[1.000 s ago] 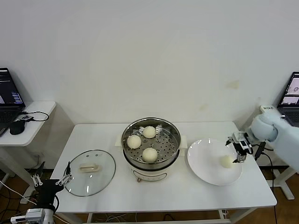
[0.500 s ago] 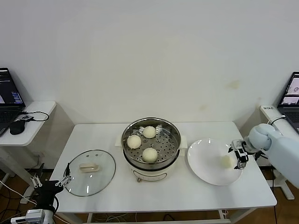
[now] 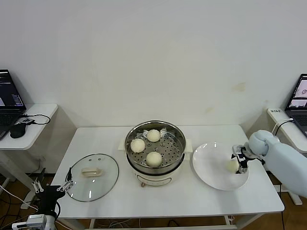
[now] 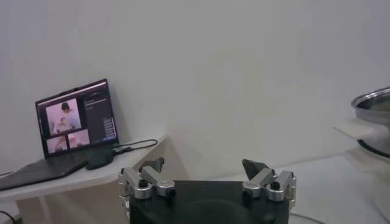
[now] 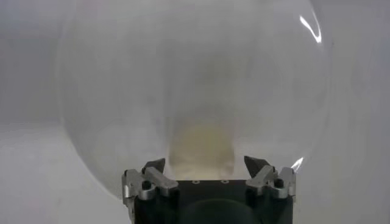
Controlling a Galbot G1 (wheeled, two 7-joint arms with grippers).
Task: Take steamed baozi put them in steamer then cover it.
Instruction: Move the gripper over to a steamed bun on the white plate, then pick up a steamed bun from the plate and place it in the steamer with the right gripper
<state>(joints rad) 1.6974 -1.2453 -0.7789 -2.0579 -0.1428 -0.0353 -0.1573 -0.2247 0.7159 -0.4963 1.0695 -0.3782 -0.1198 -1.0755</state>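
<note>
The steamer stands mid-table with three baozi on its perforated tray. One more baozi lies on the white plate at the right. My right gripper is open, low over the plate, with that baozi between its fingers; in the right wrist view the baozi sits between the spread fingertips of the gripper. The glass cover lies flat on the table at the left. My left gripper hangs parked above table height just off the table's left front corner, open.
A side table with a laptop and a mouse stands at the far left. Another laptop is at the far right. The steamer's rim shows in the left wrist view.
My right gripper has moved left and down from beside the plate's right edge, coming around the baozi on the plate. The left arm has not moved.
</note>
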